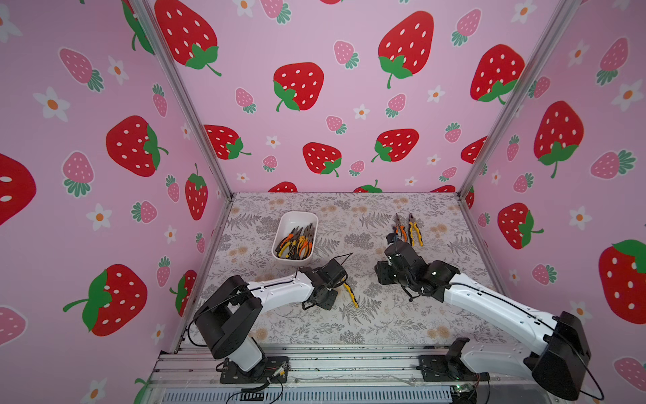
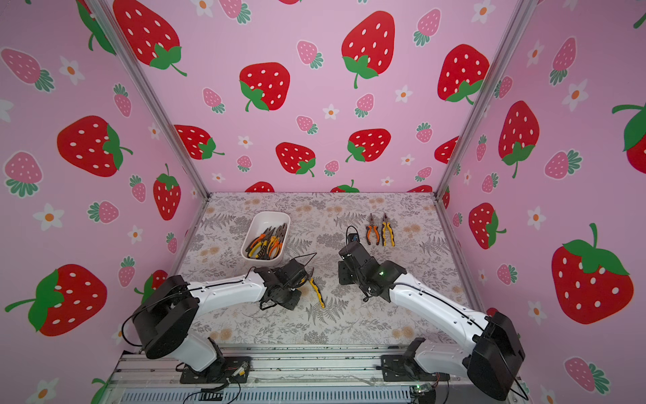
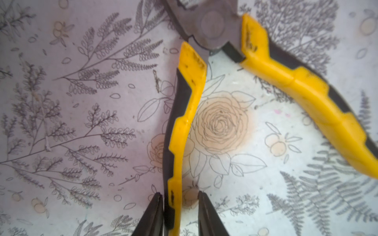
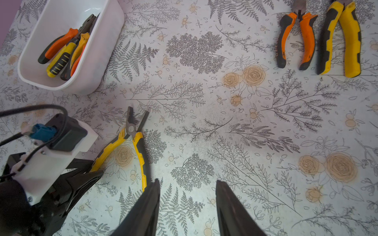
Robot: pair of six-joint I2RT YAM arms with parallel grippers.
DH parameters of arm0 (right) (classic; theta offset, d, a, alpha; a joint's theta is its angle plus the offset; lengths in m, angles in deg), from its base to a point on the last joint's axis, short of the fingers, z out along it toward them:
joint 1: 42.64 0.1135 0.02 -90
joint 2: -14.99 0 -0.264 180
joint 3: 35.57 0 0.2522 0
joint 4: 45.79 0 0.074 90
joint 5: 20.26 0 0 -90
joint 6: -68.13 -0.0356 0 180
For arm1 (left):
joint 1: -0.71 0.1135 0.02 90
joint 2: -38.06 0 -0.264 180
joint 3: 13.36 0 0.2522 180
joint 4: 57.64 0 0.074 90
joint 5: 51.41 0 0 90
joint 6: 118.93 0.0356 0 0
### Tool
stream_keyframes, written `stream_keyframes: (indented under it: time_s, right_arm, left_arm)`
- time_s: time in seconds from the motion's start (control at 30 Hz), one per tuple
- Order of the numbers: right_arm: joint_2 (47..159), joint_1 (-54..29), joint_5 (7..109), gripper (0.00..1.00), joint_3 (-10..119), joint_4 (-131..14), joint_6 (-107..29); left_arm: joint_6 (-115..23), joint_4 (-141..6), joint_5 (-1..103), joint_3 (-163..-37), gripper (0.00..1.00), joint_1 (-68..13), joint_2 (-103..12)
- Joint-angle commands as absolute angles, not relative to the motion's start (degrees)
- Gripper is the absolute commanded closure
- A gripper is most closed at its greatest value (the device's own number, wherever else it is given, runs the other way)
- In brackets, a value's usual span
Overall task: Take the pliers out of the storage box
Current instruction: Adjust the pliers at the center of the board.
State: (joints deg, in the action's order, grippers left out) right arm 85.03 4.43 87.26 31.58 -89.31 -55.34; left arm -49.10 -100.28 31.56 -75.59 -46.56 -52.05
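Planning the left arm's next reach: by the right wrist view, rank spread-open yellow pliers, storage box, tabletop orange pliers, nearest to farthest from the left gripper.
1. Spread-open yellow pliers: handle within the left gripper.
2. Storage box: back left.
3. Tabletop orange pliers: back right.

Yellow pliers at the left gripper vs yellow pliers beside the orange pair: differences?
The near yellow pliers lie with handles splayed wide; the far yellow pliers have handles closed. The near ones have one handle between the left gripper's open jaws; the far ones lie free beside the orange pliers. Both: yellow-and-black grips, flat on the table, outside the storage box.
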Motion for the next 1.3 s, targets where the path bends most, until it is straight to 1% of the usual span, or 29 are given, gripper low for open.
stream_keyframes:
  time_s: [0.0,0.33,0.37,0.53,0.57,0.73,0.93,1.1,1.27]
  right_arm:
    - [84.7,4.1,86.8,0.51,31.1,-88.5,-55.9]
    - [84.2,4.1,87.1,0.51,30.7,-88.6,-56.0]
    - [84.3,4.1,87.0,0.51,30.7,-88.5,-56.0]
    - [84.1,4.2,87.1,0.51,30.6,-88.6,-56.1]
    - [84.0,4.1,87.1,0.51,30.5,-88.5,-56.1]
    - [84.0,4.1,87.1,0.51,30.5,-88.6,-56.1]
    - [83.5,4.0,86.4,0.51,30.6,-88.5,-56.4]
    - [84.6,4.1,84.3,0.51,31.1,-87.7,-56.8]
    - [87.6,4.7,81.1,0.51,32.1,-87.4,-57.6]
  left_arm:
    - [-50.4,-101.9,30.8,-74.7,0.69,-47.0,-51.9]
    - [-51.0,-101.7,30.2,-74.4,0.69,-47.1,-55.6]
    - [-51.0,-101.8,30.1,-74.6,0.72,-47.0,-56.0]
    - [-51.2,-102.0,30.4,-74.9,0.97,-47.1,-57.4]
    - [-51.2,-102.0,30.3,-74.9,1.00,-47.0,-57.4]
    - [-51.7,-101.3,30.5,-74.0,1.00,-47.0,-55.0]
    - [-53.2,-100.0,31.7,-74.6,1.00,-47.2,-42.0]
    - [-51.2,-99.3,23.7,-75.0,1.00,-49.9,-32.8]
    - [-50.4,-95.6,17.0,-71.3,1.00,-52.4,-28.8]
